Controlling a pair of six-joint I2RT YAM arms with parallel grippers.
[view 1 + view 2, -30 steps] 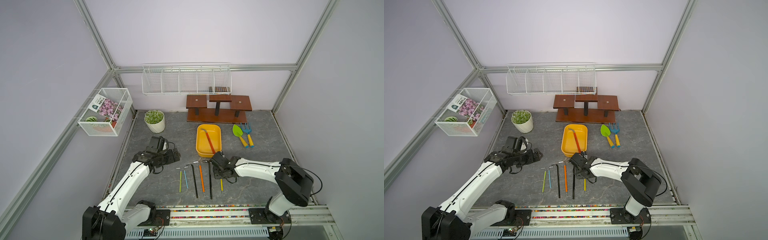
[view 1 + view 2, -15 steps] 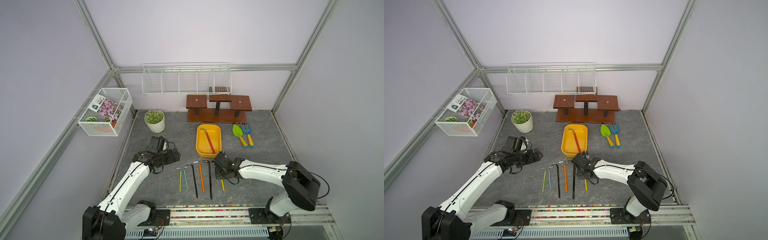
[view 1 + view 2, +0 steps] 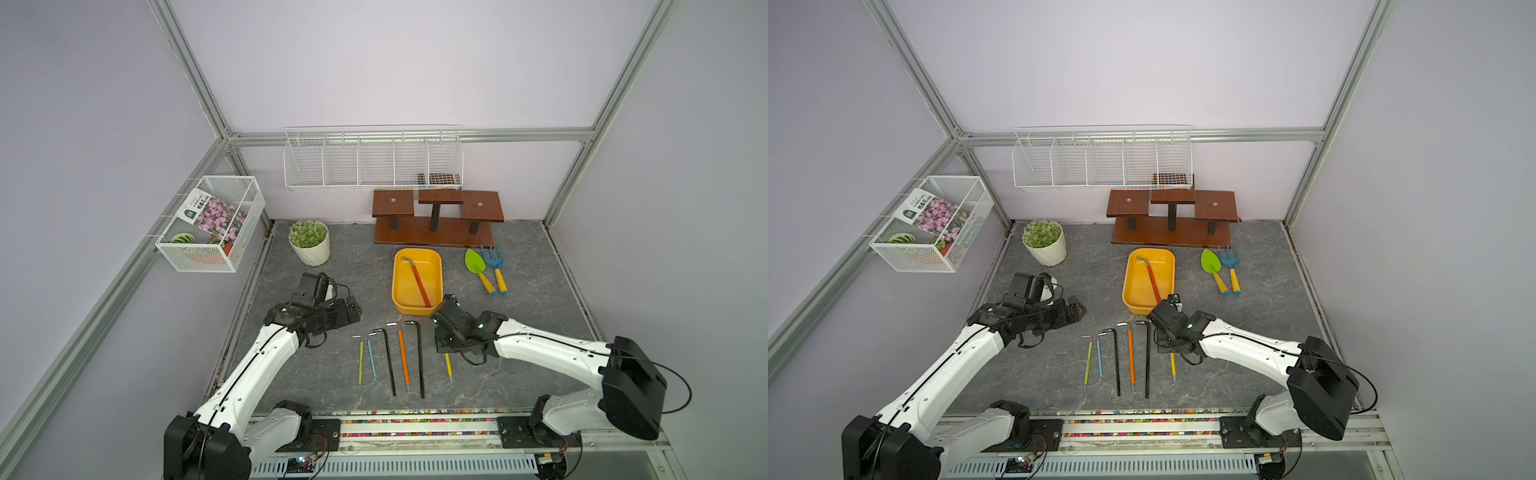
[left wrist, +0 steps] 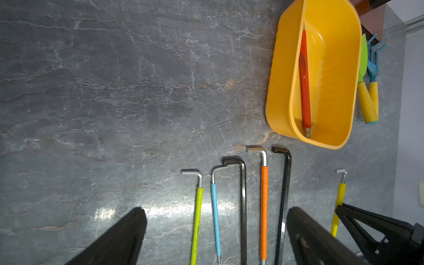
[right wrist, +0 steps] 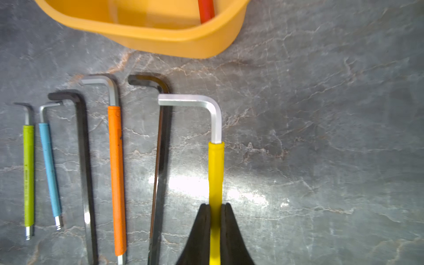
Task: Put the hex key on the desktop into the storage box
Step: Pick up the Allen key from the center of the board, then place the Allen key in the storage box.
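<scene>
Just right of centre in a top view, the right jaws are clamped on the yellow-sleeved steel hex key (image 3: 448, 365) by the dark grey marbled worktop (image 3: 532, 299) (five other hex keys (image 3: 402, 357) lie alongside). The shallow yellow plastic storage box (image 3: 406, 291) sits just above it in the frame. The left jaws stand apart.

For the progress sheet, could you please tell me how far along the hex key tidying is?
Done: the red hex key lies in the storage box. In hand: the right gripper is shut on the yellow hex key, not yet in the box. Left: the lime key, blue key, orange key and two black keys lie on the desktop; the left gripper is open.
</scene>
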